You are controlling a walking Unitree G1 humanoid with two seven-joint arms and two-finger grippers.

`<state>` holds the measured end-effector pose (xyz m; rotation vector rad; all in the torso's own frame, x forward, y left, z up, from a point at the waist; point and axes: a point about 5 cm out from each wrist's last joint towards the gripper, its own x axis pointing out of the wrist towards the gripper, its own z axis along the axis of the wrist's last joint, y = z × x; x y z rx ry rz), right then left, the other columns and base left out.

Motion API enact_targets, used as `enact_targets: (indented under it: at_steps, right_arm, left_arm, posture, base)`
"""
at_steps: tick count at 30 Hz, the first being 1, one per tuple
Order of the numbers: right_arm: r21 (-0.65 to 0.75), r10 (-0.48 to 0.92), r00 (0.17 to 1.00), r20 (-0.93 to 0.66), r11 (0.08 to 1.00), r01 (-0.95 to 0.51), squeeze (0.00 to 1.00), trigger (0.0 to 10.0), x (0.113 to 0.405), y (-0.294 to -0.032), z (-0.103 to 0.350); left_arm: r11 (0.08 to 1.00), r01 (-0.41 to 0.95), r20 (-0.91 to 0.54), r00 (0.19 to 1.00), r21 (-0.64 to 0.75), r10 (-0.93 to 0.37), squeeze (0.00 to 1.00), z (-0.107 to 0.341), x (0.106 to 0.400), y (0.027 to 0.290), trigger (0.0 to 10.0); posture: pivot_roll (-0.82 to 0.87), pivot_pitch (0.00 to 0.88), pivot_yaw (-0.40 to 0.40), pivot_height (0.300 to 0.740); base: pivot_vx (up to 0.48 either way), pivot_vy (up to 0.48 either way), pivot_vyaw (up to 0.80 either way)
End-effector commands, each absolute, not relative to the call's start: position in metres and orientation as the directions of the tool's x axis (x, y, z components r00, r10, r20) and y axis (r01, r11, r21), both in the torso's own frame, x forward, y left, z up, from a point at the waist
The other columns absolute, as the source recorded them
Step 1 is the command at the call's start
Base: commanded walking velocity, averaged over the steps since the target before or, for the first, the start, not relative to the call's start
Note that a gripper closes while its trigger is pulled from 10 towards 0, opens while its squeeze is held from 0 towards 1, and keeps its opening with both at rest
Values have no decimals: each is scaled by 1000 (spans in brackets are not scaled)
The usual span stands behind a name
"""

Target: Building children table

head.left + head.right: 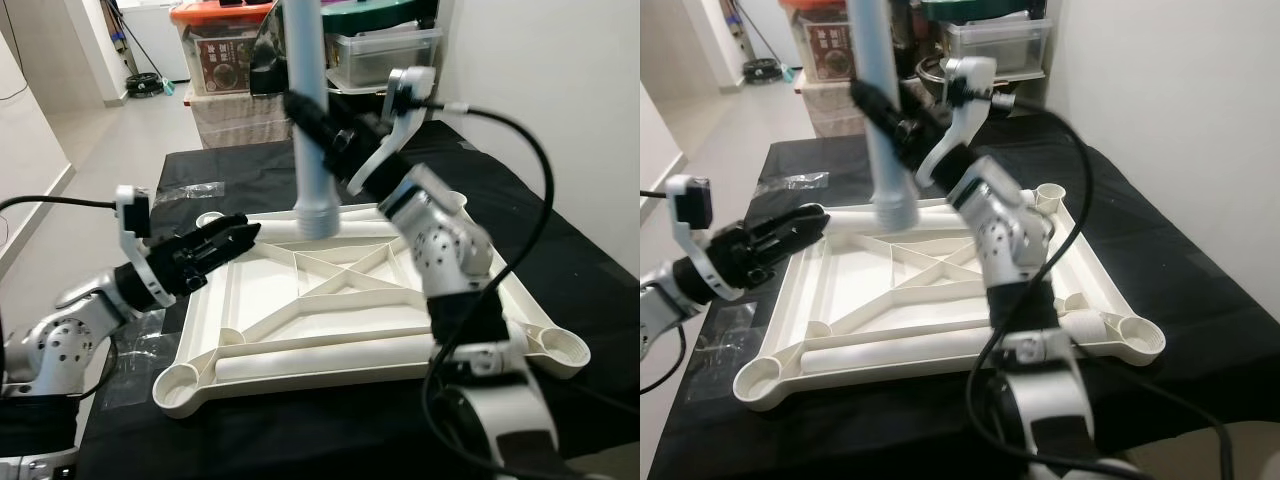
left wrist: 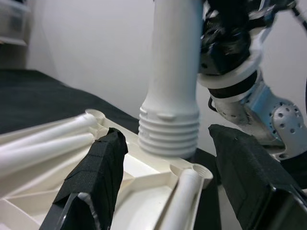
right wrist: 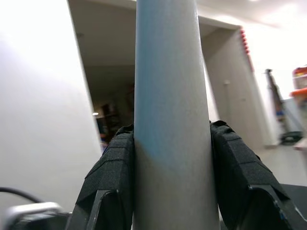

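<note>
Left eye view shows the right claw (image 1: 305, 112) clamped on a pale grey table leg (image 1: 308, 120), holding it upright with the threaded lower end well above the white tabletop (image 1: 330, 300). That tabletop lies upside down on a black-covered table (image 1: 560, 230), its ribbed underside facing up, with round sockets at the corners. The threaded end (image 2: 169, 134) hangs clear of the plastic, away from the corner sockets. In the right wrist view the leg fills the gap between the two black fingers (image 3: 108, 184), which press against its sides.

The left claw (image 1: 225, 240) reaches over the tabletop's left rim, fingers spread apart and gripping nothing. The leg's threaded end stands ahead of this claw, between its two fingertips (image 2: 103, 163) as the left wrist view looks along them, and beyond them rather than inside their grasp. Two more white legs (image 2: 45, 141) lie side by side along the tabletop's far edge, beside the left claw. Another leg (image 1: 320, 358) lies along the near edge, well below the right claw.

Beyond the table stand storage boxes (image 1: 225, 45) on the floor.
</note>
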<state>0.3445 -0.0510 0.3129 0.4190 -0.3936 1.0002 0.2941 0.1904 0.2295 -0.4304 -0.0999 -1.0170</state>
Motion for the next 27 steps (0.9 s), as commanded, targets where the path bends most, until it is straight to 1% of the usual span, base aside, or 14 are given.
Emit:
enact_targets:
  at_steps: [1, 3, 5, 9, 14, 19, 23, 26, 27]
  right_arm:
    - [131, 736, 432, 521, 431, -893, 0, 0, 336, -46, 321]
    - [146, 746, 421, 516, 407, -902, 0, 0, 332, -42, 319]
    - [152, 750, 415, 515, 397, -905, 0, 0, 330, -40, 319]
    - [159, 764, 373, 528, 342, -926, 0, 0, 321, -27, 323]
    - [164, 772, 355, 527, 317, -934, 0, 0, 316, -22, 323]
    - [202, 791, 338, 510, 271, -941, 0, 0, 308, -15, 313]
    - [215, 801, 318, 508, 240, -947, 0, 0, 303, -12, 312]
    - [233, 799, 319, 509, 229, -945, 0, 0, 302, -12, 311]
    - [242, 799, 318, 510, 222, -945, 0, 0, 300, -10, 309]
  left_arm:
    - [437, 840, 263, 523, -321, -811, 0, 227, 293, 189, 10000]
    - [407, 848, 242, 497, -340, -834, 0, 224, 291, 185, 10000]
    - [397, 850, 232, 488, -347, -842, 0, 223, 291, 184, 10000]
    - [361, 857, 187, 448, -368, -874, 0, 214, 291, 176, 10000]
    - [351, 862, 191, 438, -365, -878, 0, 216, 292, 173, 10000]
    - [316, 886, 191, 394, -340, -899, 0, 222, 293, 167, 10000]
    - [321, 887, 185, 395, -333, -900, 0, 224, 297, 166, 10000]
    - [313, 888, 192, 391, -338, -900, 0, 224, 298, 166, 10000]
    - [295, 894, 193, 372, -337, -908, 0, 224, 298, 163, 10000]
  posture:
    - [-38, 0, 25, 740]
    - [-36, 0, 24, 740]
    - [-36, 0, 24, 740]
    - [-43, 0, 25, 740]
    - [-41, 0, 22, 740]
    - [-37, 0, 17, 740]
    - [-42, 0, 20, 740]
    - [-43, 0, 20, 740]
    - [-45, 0, 21, 740]
  base:
    - [0, 0, 0]
    - [0, 0, 0]
    - [0, 0, 0]
    - [0, 0, 0]
    - [0, 0, 0]
    - [0, 0, 0]
    - [0, 0, 0]
    - [0, 0, 0]
    - [0, 0, 0]
